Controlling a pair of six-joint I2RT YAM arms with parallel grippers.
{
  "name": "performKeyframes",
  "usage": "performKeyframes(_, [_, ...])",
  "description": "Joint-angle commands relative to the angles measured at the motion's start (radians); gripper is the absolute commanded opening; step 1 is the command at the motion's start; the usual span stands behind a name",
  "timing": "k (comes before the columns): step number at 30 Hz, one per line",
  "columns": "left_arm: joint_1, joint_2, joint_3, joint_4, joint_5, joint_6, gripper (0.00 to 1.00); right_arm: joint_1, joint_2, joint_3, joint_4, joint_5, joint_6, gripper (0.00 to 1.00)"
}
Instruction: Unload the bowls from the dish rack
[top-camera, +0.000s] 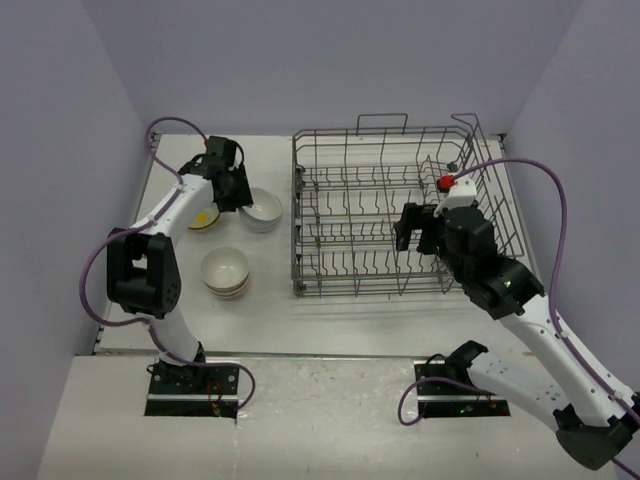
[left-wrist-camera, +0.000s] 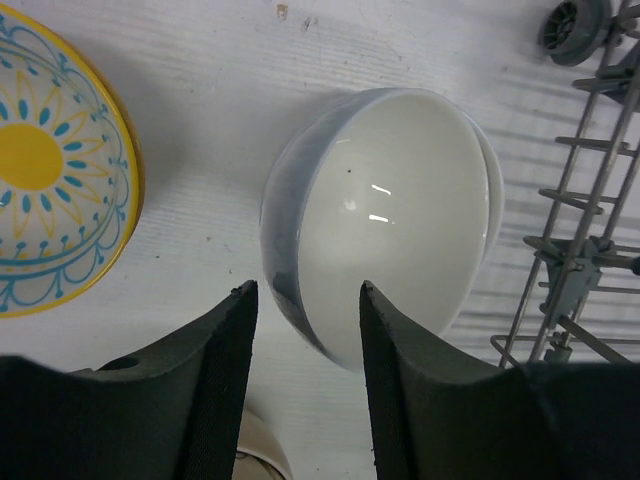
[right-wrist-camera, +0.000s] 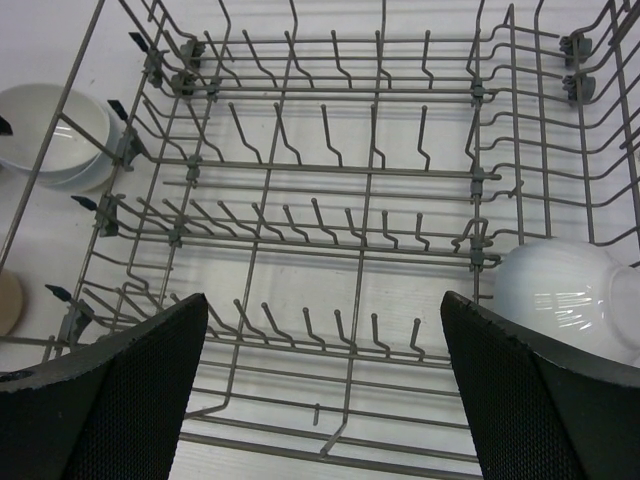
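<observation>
Left tool parted, released, straddling white bowl on bench. Right tool wide open over dish rack; you take racked bowl at four o'clock next.

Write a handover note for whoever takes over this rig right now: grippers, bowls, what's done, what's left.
Left gripper: open, jaws apart at the near rim of the stacked plain white ceramic bowls on the table.
Right gripper: open, empty, over the grey wire dish rack.
Done: the white stack, the yellow-and-teal patterned bowl and a second bowl stack sit on the table left of the rack.
Left: one round white bowl visible in the rack beside the right gripper; lift it out.
</observation>
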Motion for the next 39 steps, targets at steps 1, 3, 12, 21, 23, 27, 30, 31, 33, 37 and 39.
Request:
performKeyframes(1, [-0.007, -0.091, -0.011, 0.015, -0.012, 0.013, 0.47, -0.003, 0.020, 0.030, 0.001, -0.014, -0.009, 0.99])
performKeyframes(3, [-0.007, -0.097, -0.017, 0.004, -0.016, 0.016, 0.47, -0.002, 0.029, 0.034, 0.000, -0.011, -0.009, 0.99])
performKeyframes(12, [-0.007, -0.105, -0.098, 0.033, -0.006, 0.025, 0.14, -0.012, 0.088, 0.051, -0.005, -0.010, -0.006, 0.99])
performKeyframes(21, [-0.007, -0.109, -0.129, 0.056, -0.002, 0.016, 0.12, -0.012, 0.066, 0.053, -0.013, 0.002, -0.009, 0.99])
performKeyframes(23, [-0.007, -0.114, -0.127, 0.062, 0.004, 0.017, 0.14, -0.014, 0.066, 0.053, -0.014, 0.003, -0.009, 0.99])
performKeyframes(27, [-0.007, -0.077, -0.123, 0.067, 0.034, 0.022, 0.13, -0.014, 0.082, 0.051, -0.014, 0.003, -0.009, 0.99])
performKeyframes(30, [-0.007, -0.068, -0.129, 0.082, 0.047, 0.017, 0.11, -0.020, 0.085, 0.043, -0.014, 0.004, -0.012, 0.99])
performKeyframes(31, [-0.007, -0.068, -0.130, 0.082, 0.047, 0.017, 0.10, -0.020, 0.083, 0.042, -0.013, 0.004, -0.012, 0.99])
performKeyframes(33, [-0.007, -0.062, -0.129, 0.084, 0.051, 0.019, 0.09, -0.023, 0.082, 0.042, -0.014, 0.003, -0.012, 0.99])
performKeyframes(37, [-0.007, -0.042, -0.136, 0.082, 0.051, 0.022, 0.04, -0.025, 0.086, 0.040, -0.011, -0.001, -0.012, 0.99])
performKeyframes(39, [-0.007, -0.042, -0.144, 0.085, 0.051, 0.023, 0.01, -0.025, 0.089, 0.039, -0.011, -0.001, -0.012, 0.99])
